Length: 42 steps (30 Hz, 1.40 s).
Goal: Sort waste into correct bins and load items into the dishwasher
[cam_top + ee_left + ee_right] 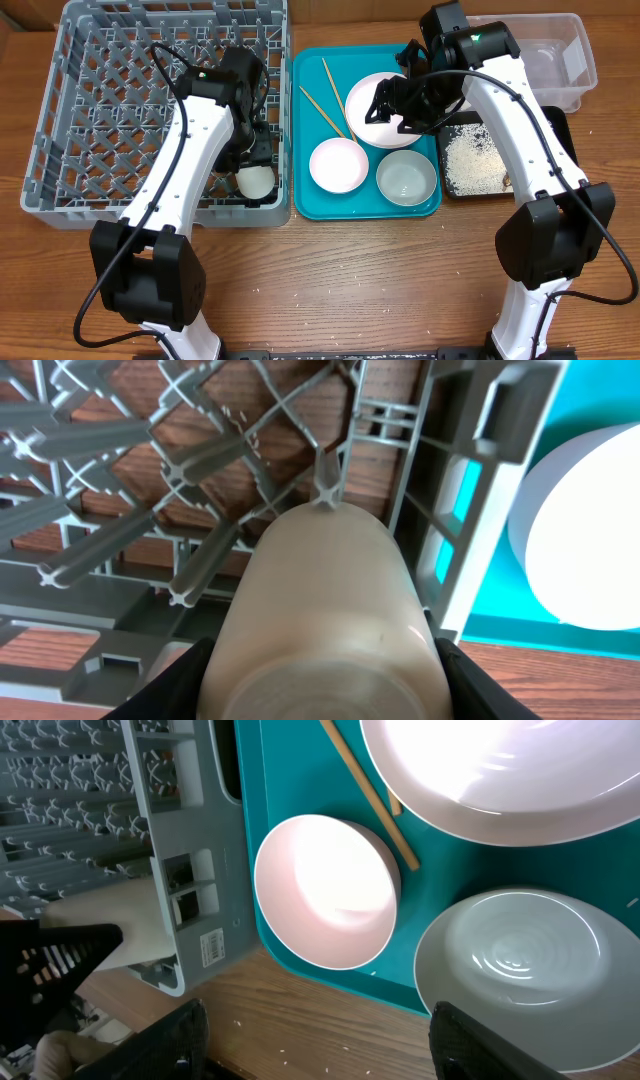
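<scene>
Small white cup [320,590] sits inside large square grey plastic dish rack [90,110], at side nearest teal tray [310,203], pinched between left end effector [320,680] fingers. Right end effector [398,105] spread, empty, hovers above round white plate [365,100]. Two white bowls [338,165] and thin wooden chopsticks [335,100] lie on teal tray. Loose white rice grains [472,162] in shallow black rectangular tray [447,192].

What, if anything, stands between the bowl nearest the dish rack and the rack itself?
The dish rack's lattice side wall rises beside the teal tray, so the bowl must clear it. Just beyond, the left gripper holds a cup in that corner.
</scene>
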Motion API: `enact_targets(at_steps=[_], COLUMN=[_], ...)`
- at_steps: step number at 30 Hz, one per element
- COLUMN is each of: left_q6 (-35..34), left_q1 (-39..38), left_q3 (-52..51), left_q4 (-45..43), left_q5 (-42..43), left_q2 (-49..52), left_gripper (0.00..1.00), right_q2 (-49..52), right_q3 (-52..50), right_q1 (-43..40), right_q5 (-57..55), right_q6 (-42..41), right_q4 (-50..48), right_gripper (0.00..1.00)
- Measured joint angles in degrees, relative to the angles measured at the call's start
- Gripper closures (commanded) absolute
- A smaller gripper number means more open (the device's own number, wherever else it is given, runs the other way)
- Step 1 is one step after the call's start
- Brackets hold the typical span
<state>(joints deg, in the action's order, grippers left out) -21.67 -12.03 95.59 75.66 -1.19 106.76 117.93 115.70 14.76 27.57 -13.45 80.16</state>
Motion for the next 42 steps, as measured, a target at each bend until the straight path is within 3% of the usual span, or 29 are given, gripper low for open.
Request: enact_targets(at_steps=[3,11,20,25,28,31,37,42], left_q6=[-0.2,-0.4,-0.4,-0.4,-0.4,-0.4,-0.4,-0.1], left_q1=[-0.1,-0.7,-0.6,0.2,1.3,2.0,2.7,2.9], left_q3=[0.2,-2.1,-2.5,3.5,11.1,17.2,21.5,21.5], left_q4=[0.0,-1.6,-1.2,5.8,8.6,8.7,7.3,7.3], left_q5=[-0.1,-0.4,-0.4,1.4,3.8,5.9,8.2,8.8], left_q2=[0.0,0.0,0.0,0.3,0.3,0.2,-0.3,-0.3], left_gripper=[0.35,0.19,0.18,0.19,0.19,0.18,0.16,0.15], right_q2=[0.0,0.0,0.0,0.0,0.6,2.1,6.3,11.1], right_q3=[0.0,0.0,0.0,0.0,0.0,0.0,0.0,0.0], right_q1=[0.0,0.5,3.1,4.7,5.7,7.4,10.6,11.1], right_q5=[0.0,-0.1,-1.5,-5.5,-8.0,-10.6,-15.0,-19.0], right_q6=[0.1,0.7,1.0,-0.9,-2.3,-4.2,-7.6,-8.9], right_q4=[0.0,0.0,0.0,0.0,-0.5,-2.2,-4.1,-5.2], right_gripper=[0.28,0.27,0.27,0.29,0.36,0.38,0.47,0.65])
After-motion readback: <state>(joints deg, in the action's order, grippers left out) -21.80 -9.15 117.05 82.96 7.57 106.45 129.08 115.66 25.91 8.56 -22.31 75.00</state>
